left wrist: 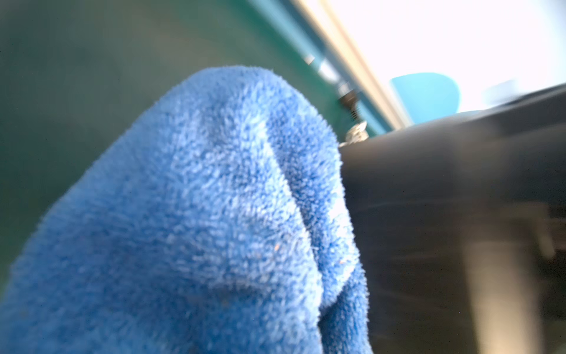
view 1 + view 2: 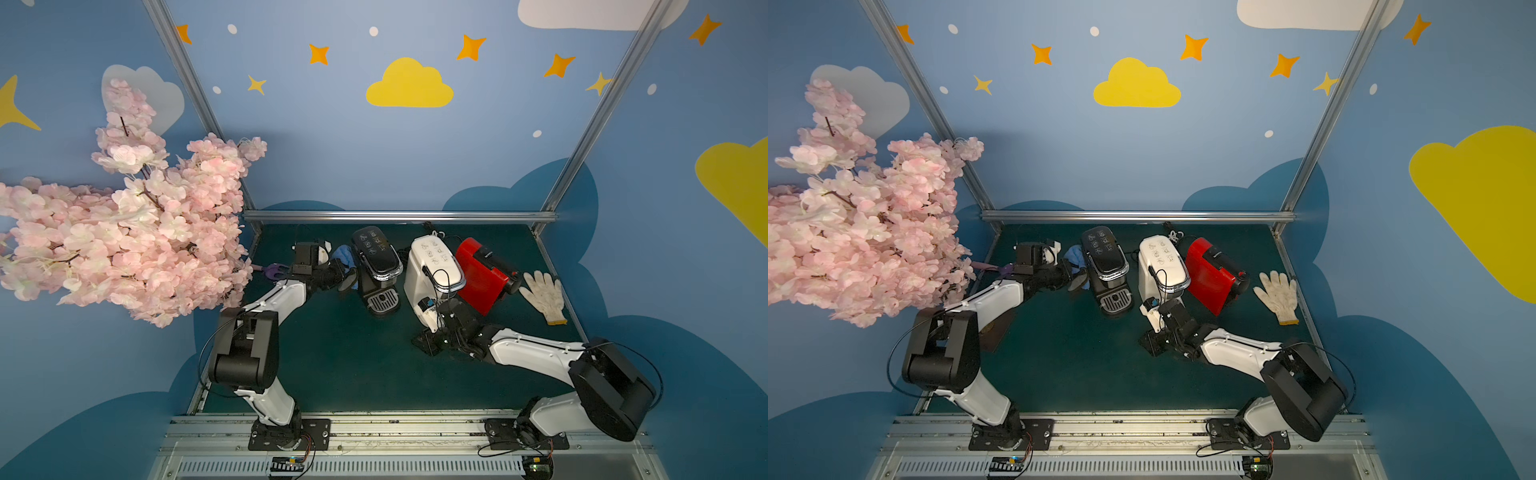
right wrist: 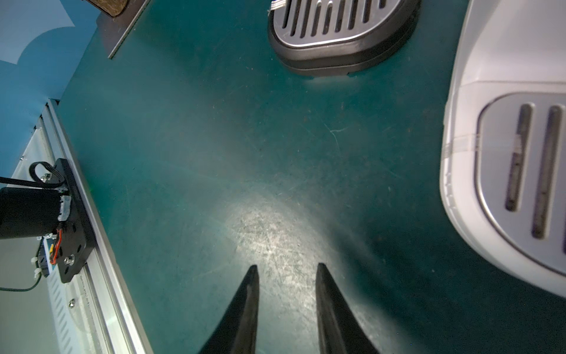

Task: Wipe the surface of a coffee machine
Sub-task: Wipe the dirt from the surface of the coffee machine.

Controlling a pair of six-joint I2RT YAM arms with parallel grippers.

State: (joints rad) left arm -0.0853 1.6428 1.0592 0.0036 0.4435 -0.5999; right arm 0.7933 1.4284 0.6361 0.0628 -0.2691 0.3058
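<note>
One fluffy blue cloth (image 1: 214, 214) against smooth black coffee machine (image 2: 376, 259).

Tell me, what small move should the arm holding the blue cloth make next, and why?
Probably slide the blue cloth along the side of the black coffee machine. The left pincer is shut on the cloth, which sits right beside that wall, so a short wiping stroke seems the natural step.

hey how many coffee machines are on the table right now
3. The black machine stands leftmost, beside the blue cloth; the white machine is in the middle; the red machine is rightmost, near the glove. None seems hidden.
</note>
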